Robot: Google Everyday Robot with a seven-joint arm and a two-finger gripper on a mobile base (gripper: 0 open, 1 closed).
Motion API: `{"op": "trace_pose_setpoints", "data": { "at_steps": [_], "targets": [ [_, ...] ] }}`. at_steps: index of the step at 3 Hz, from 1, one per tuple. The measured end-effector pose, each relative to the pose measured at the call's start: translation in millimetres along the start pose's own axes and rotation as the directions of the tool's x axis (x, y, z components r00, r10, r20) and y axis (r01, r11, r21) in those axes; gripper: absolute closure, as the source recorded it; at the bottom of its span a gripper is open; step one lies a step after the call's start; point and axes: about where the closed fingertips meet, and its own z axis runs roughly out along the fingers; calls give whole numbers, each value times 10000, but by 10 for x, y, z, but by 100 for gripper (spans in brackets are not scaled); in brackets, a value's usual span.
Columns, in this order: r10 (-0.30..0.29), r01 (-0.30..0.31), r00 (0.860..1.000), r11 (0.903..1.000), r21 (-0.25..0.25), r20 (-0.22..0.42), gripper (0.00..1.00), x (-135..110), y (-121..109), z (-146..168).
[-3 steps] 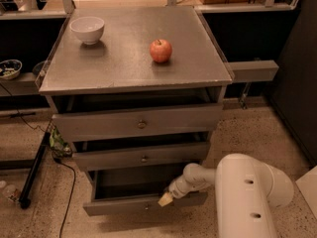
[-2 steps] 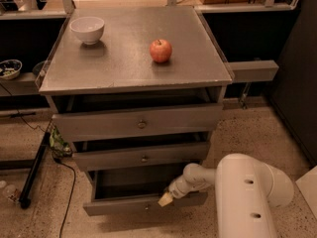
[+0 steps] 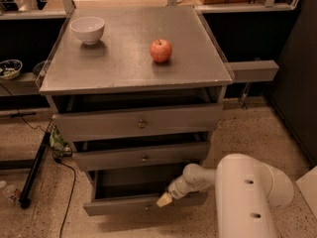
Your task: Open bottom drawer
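Observation:
The grey cabinet (image 3: pixel 133 78) has three drawers. The bottom drawer (image 3: pixel 119 206) stands pulled out, its dark inside showing behind the slim grey front. Its small knob (image 3: pixel 147 207) sits at the front's centre. My gripper (image 3: pixel 165 199) is at the top edge of the drawer front, just right of the knob, at the end of my white arm (image 3: pixel 233 192) that reaches in from the lower right. The middle drawer (image 3: pixel 142 157) and the top drawer (image 3: pixel 138 123) stand slightly out as well.
A white bowl (image 3: pixel 87 29) and a red apple (image 3: pixel 161 50) sit on the cabinet top. A black stand leg (image 3: pixel 33 171) and a cable (image 3: pixel 67 192) lie on the speckled floor at the left. A shelf with a dish (image 3: pixel 9 69) is at far left.

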Motion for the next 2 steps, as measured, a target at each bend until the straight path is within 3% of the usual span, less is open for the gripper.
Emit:
{"op": "trace_pose_setpoints", "data": {
  "at_steps": [1,2],
  "targets": [
    [0,0,10000,10000,0,0,0,0,0,0],
    [0,0,10000,10000,0,0,0,0,0,0]
  ]
}}
